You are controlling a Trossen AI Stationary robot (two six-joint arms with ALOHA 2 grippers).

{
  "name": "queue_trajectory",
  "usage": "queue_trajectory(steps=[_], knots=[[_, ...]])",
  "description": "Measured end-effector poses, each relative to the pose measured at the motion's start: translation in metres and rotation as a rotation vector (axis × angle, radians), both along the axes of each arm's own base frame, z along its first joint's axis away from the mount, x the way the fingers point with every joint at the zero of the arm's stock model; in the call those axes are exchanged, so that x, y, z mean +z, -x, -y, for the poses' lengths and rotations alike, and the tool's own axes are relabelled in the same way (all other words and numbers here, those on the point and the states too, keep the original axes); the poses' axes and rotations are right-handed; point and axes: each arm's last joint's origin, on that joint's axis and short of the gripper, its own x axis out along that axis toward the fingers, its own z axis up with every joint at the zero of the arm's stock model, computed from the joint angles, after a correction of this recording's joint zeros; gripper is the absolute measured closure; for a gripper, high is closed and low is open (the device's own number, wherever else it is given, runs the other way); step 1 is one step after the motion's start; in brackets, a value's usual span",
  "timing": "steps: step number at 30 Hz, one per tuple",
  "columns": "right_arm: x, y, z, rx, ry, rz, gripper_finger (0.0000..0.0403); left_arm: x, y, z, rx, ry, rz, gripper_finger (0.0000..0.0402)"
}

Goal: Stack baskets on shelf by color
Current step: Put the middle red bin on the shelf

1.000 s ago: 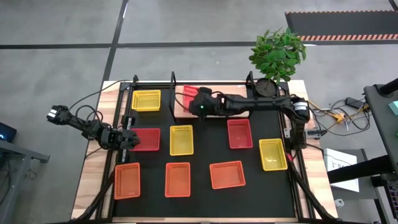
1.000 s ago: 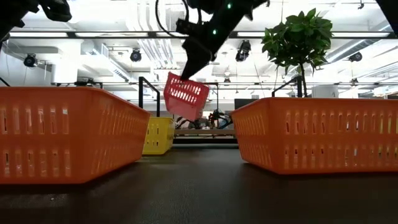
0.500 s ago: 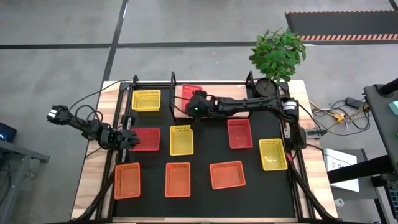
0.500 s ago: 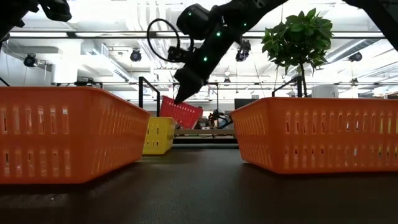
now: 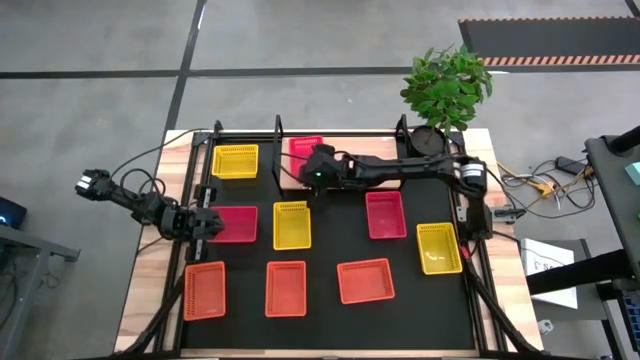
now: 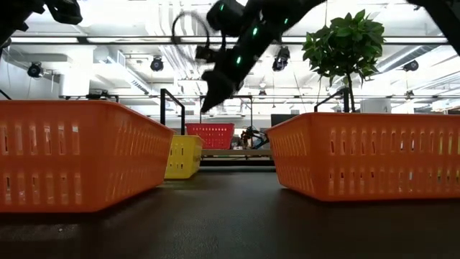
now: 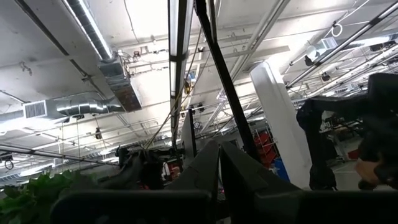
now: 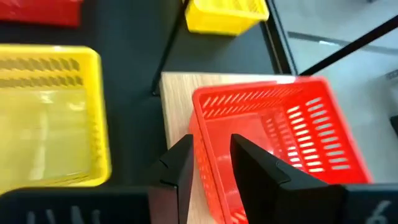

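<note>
Red plastic mesh fills the space between your right gripper's (image 8: 211, 168) two dark fingers (image 8: 177, 171), which stand apart on either side of the near wall of the pink-red basket (image 8: 280, 134) without pinching it. From table height that gripper (image 6: 208, 104) hangs just above the basket (image 6: 210, 134), clear of its rim. The basket sits flat at the left end of the shelf (image 8: 177, 106), at the worktop's far edge. From above, the arm lies across the board, so you can't see much of the rest of the shelf.

Your left gripper (image 5: 205, 222) is at the worktop's left edge, touching the left end of another pink-red basket (image 5: 235, 224). Its fingers (image 7: 205, 168) are pressed together. Its wrist camera looks up at the ceiling, so you cannot tell whether any rim is caught between them.

A yellow basket (image 5: 235, 160) lies in the far-left corner and a second yellow one (image 5: 291, 224) at mid-worktop. A third pink-red basket (image 5: 385, 214) lies right of centre, with a third yellow one (image 5: 438, 247) by the right edge. Three orange baskets (image 5: 204, 290), (image 5: 285, 288), (image 5: 365, 281) line the near edge. Two of them (image 6: 79, 155), (image 6: 366, 155) loom large at table height and hide most of the worktop behind them. A potted plant (image 5: 447, 85) stands at the far-right corner.
</note>
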Motion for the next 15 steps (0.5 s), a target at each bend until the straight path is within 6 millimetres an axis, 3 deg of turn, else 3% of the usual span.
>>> queue_trajectory(steps=[4, 7, 12, 15], knots=[[0.021, 0.012, -0.003, 0.024, 0.037, -0.020, 0.0308, 0.000, -0.001, 0.000, 0.000, -0.002, -0.005, 0.0400], [0.027, 0.023, 0.010, -0.048, 0.093, -0.072, 0.0327, -0.001, -0.001, 0.001, 0.000, -0.005, -0.012, 0.0400], [0.016, 0.037, 0.041, -0.151, 0.070, -0.183, 0.0381, -0.001, -0.002, 0.001, 0.000, -0.005, -0.013, 0.0400], [0.004, 0.040, 0.055, -0.198, 0.036, -0.225, 0.0391, -0.001, -0.002, 0.001, 0.000, -0.005, -0.013, 0.0400]])
